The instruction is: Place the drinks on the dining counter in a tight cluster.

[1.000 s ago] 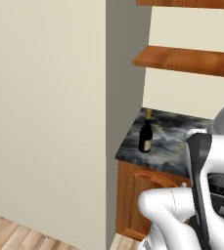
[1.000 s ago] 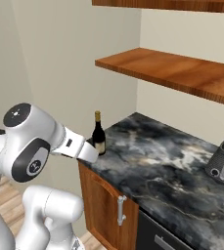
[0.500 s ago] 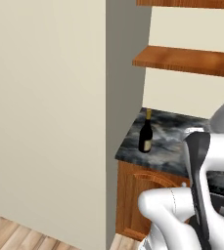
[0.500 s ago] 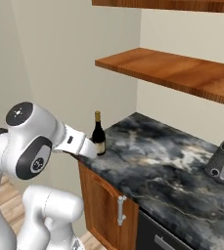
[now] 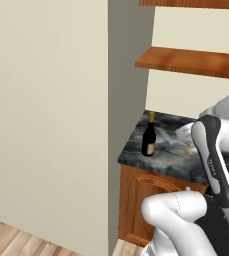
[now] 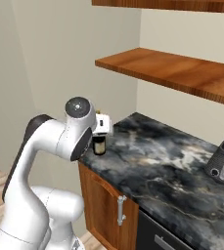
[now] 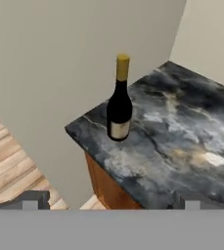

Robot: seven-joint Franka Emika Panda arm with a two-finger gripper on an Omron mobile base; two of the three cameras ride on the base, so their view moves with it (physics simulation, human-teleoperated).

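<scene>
One of the drinks, a tall dark wine bottle (image 7: 119, 107) with a yellow cap, stands upright near the left corner of a marbled worktop (image 7: 182, 132). The left base view has the same wine bottle (image 5: 148, 136) by the worktop's left edge. In the right base view my arm and hand cover the wine bottle (image 6: 100, 145) except for its lower part. My gripper (image 7: 108, 202) hangs short of the bottle and above it, open, with nothing between its fingertips (image 7: 33, 199). The dining counter is out of view.
Two wooden shelves (image 6: 172, 73) hang on the wall over the worktop (image 6: 167, 161). A dark toaster (image 6: 223, 158) sits at its right end. A beige wall (image 5: 46, 125) juts out left of the worktop. Wooden cabinet doors (image 6: 103, 200) are below, with wooden floor (image 7: 11, 161) beside them.
My arm has lifted and swung forward, and in the right base view it now covers the top of the wine bottle. The bottle has not moved. The jaws stay open.
</scene>
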